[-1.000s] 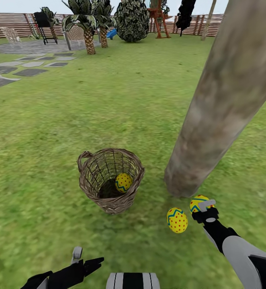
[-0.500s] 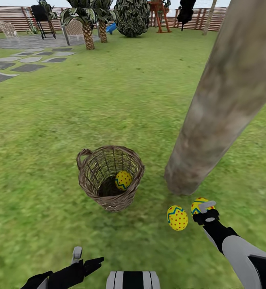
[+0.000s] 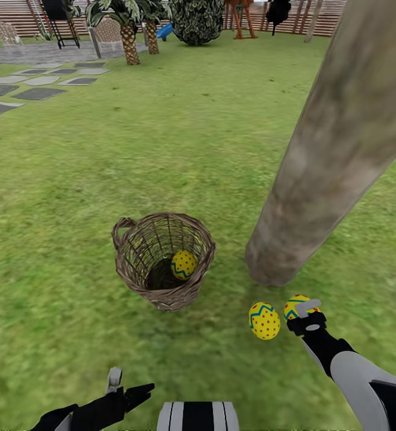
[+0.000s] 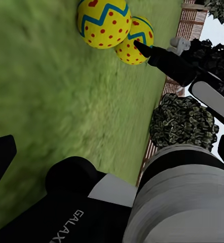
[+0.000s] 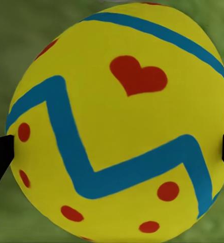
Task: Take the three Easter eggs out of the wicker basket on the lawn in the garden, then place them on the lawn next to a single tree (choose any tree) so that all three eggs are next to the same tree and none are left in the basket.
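The brown wicker basket [image 3: 164, 261] stands on the lawn [image 3: 162, 149] with one yellow Easter egg [image 3: 183, 264] inside. One more Easter egg lies on the grass at the foot of the thick grey-brown tree [image 3: 335, 137], apart from the arm; another is held between the fingers of my right gripper [image 3: 302, 311]. In the right wrist view that egg [image 5: 119, 121] sits between the fingertips of the gripper closed on it. The left wrist view shows both eggs [image 4: 103, 23] [image 4: 137, 43]. My left gripper [image 3: 129, 386] hangs open and empty, low near my trunk.
Grey paving slabs [image 3: 24, 93] lie at the far left. Short palms [image 3: 129, 36], a dark bush [image 3: 197, 21], garden chairs and a wooden fence stand at the back. Open grass stretches to the left of the basket and behind it.
The whole view has tipped down a little, so basket, tree and far garden sit higher in the picture. Both arms hold their places.
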You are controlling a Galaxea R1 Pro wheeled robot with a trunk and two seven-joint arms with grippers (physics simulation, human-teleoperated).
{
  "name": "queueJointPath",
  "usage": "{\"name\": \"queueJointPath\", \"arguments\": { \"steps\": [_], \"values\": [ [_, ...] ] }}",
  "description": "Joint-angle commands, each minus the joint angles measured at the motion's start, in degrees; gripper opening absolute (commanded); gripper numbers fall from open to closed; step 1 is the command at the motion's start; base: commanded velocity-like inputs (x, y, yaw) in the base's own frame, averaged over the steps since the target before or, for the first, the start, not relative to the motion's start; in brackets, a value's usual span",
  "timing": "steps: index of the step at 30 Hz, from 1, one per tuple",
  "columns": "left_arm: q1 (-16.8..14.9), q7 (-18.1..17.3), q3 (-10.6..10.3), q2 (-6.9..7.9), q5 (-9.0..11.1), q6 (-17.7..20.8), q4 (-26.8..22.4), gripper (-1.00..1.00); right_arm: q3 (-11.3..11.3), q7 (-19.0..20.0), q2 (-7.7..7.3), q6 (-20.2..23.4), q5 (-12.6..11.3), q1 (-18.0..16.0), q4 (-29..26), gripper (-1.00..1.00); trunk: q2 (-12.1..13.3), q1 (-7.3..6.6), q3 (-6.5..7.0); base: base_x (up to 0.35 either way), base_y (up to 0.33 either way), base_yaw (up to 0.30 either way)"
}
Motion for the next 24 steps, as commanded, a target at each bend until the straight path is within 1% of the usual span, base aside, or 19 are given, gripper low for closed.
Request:
{"name": "queueJointPath", "arguments": {
  "steps": [1,2,4,6,24],
  "values": [
    [-0.03,-0.12,-0.36,0.06,0.52,0.60,-0.01,1.00,-0.38,-0.01,0.03,0.21,0.57,-0.01,-0.05,-1.00,-0.02,-0.01,-0.04,0.000,0.000,0.000],
    [-0.03,-0.14,-0.36,0.06,0.52,0.61,-0.01,1.00,-0.38,-0.01,0.03,0.22,0.57,-0.01,-0.04,-1.00,-0.02,-0.01,-0.04,0.000,0.000,0.000],
    [-0.03,-0.12,-0.36,0.07,0.52,0.64,-0.01,1.00,-0.38,-0.01,0.03,0.21,0.57,-0.01,-0.06,-1.00,-0.04,0.04,-0.49,0.000,0.000,0.000],
    [-0.03,-0.08,-0.36,0.07,0.51,0.64,-0.01,1.00,-0.38,-0.01,0.03,0.21,0.57,-0.02,-0.04,-1.00,-0.04,0.04,-0.49,0.000,0.000,0.000],
    [-0.03,0.05,-0.41,-0.02,0.47,0.65,-0.01,1.00,-0.64,-0.01,-0.06,-0.25,0.56,-0.02,-0.13,-1.00,-0.28,0.50,-4.47,0.000,0.000,0.000]
  ]
}}
